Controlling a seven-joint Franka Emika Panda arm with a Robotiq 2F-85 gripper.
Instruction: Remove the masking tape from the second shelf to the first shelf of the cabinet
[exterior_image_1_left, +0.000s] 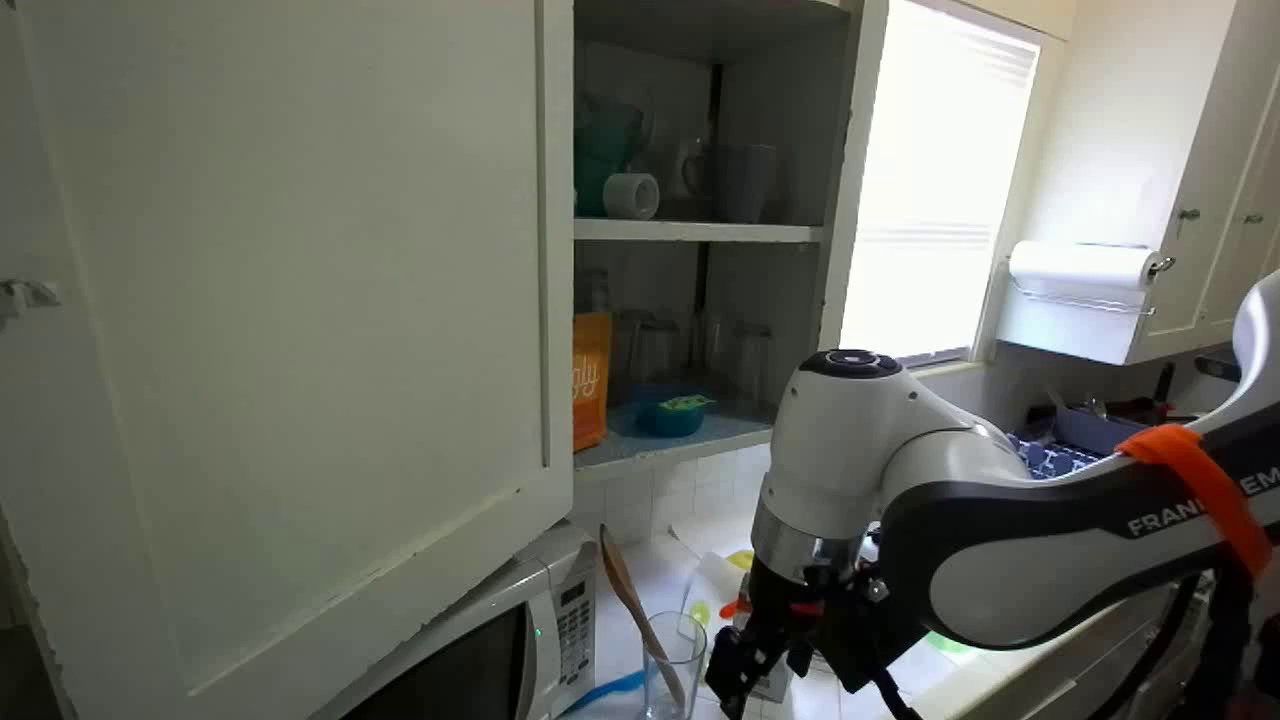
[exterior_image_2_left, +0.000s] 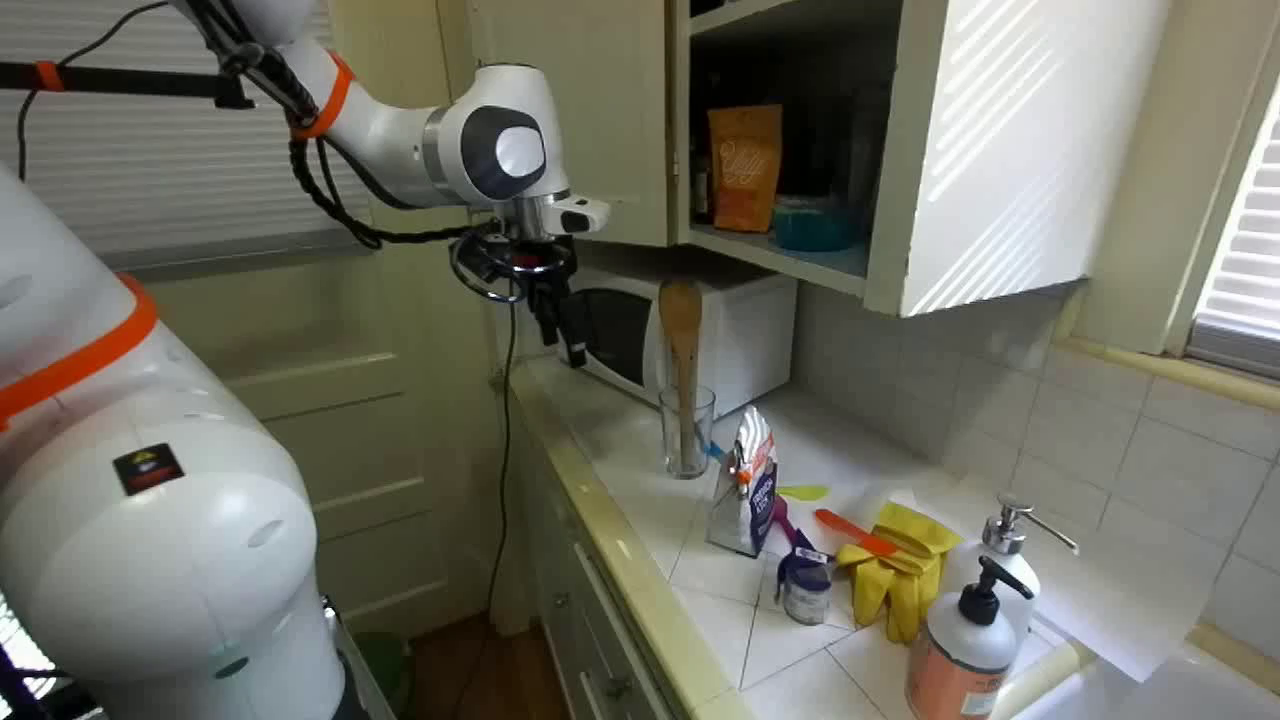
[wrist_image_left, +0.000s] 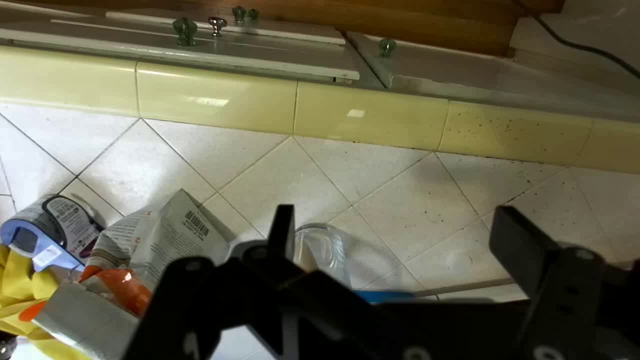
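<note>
A white roll of masking tape (exterior_image_1_left: 631, 196) lies on its side near the front edge of the second shelf (exterior_image_1_left: 690, 232), left of a dark mug. The first shelf (exterior_image_1_left: 680, 450) is below it and holds an orange pouch and a teal bowl; it also shows in an exterior view (exterior_image_2_left: 780, 256). The white cabinet (exterior_image_1_left: 300, 250) has its door swung open to the left. My gripper (exterior_image_1_left: 765, 675) points down, below cabinet height, over the counter near the microwave. It also shows in an exterior view (exterior_image_2_left: 565, 345). In the wrist view the gripper (wrist_image_left: 392, 225) is open and empty. The tape is out of that view.
The orange pouch (exterior_image_2_left: 745, 170) and teal bowl (exterior_image_2_left: 812, 226) stand at the first shelf's front, with glasses behind. Mugs (exterior_image_1_left: 745, 182) stand on the second shelf. A glass with a wooden spoon (exterior_image_2_left: 682, 320), a bag (exterior_image_2_left: 748, 490) and the microwave (exterior_image_2_left: 740, 330) are on the counter.
</note>
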